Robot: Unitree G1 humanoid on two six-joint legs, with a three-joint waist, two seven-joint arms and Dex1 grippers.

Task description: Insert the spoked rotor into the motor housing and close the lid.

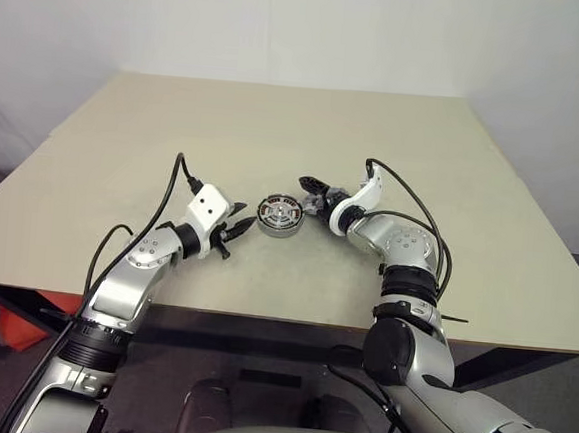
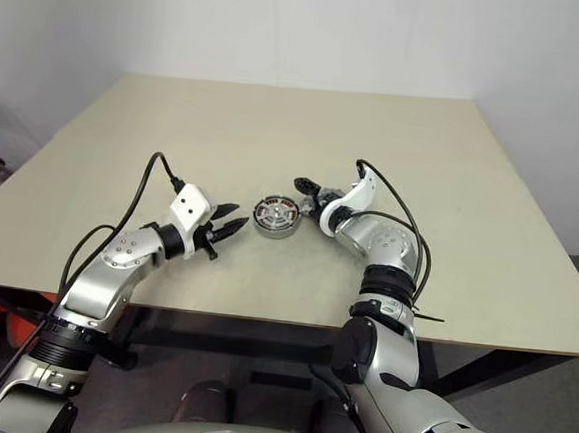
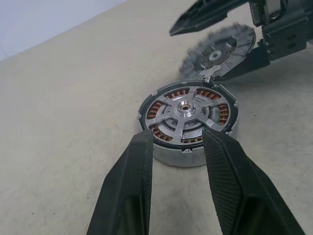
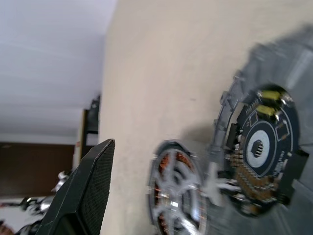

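The right end effector holds the lid, a round grey finned disc, between its two black fingers, which stand wide apart around it. One finger lies over the lid's upper face, the other beneath it. The lid hangs tilted, just above and beside the far rim of the motor housing; whether its lower edge touches that rim cannot be told. In the right wrist view the lid's underside shows a dark round circuit board with small yellow and brown components; no lettering on it can be read.

The left end effector hovers just beside the housing on the robot's left, its two fingers partly apart and clamped on nothing. In the left wrist view the fingertips frame the near side of the housing without touching it.

The motor housing sits flat near the middle of the beige worktop, between the two end effectors. Inside its silver ring lies one circle of copper-coloured windings, and over them sits the spoked rotor, silver with a bright hub. No brand or label is legible on any part.

Count: one housing, one rotor, one lid.
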